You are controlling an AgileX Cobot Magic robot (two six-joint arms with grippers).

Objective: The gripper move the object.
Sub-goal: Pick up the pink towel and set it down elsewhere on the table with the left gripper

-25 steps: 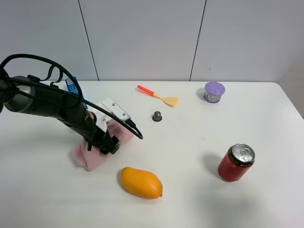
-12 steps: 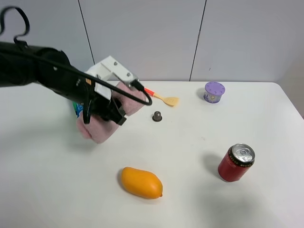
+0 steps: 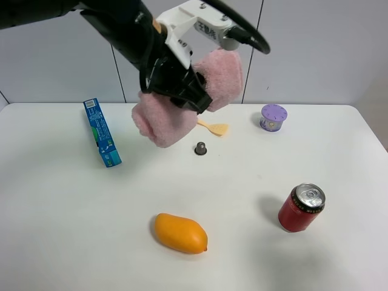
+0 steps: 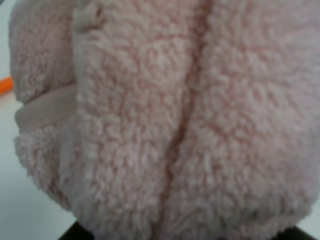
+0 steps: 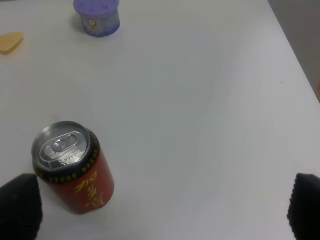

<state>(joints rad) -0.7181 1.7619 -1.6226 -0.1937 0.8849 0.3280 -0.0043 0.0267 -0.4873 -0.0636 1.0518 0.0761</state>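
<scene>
My left gripper (image 3: 179, 91) is shut on the middle of the rolled pink towel (image 3: 162, 120) and holds it high above the white table (image 3: 73, 206), over its back middle. The towel's two fluffy ends stick out on either side of the black gripper. In the left wrist view the pink towel (image 4: 165, 115) fills almost the whole picture and hides the fingers. My right gripper (image 5: 165, 210) is open, its two black fingertips (image 5: 19, 205) showing wide apart above the table beside the red soda can (image 5: 75, 172).
An orange mango (image 3: 180, 233) lies at the front middle. The red soda can (image 3: 301, 208) stands at the right. A blue box (image 3: 101, 133), a small dark cap (image 3: 200, 148), an orange-handled spatula (image 3: 213, 127) and a purple tub (image 3: 273, 117) sit further back.
My left gripper has lifted the pink towel off the table and carried it up and to the right. The blue box, partly hidden before, now shows fully.
</scene>
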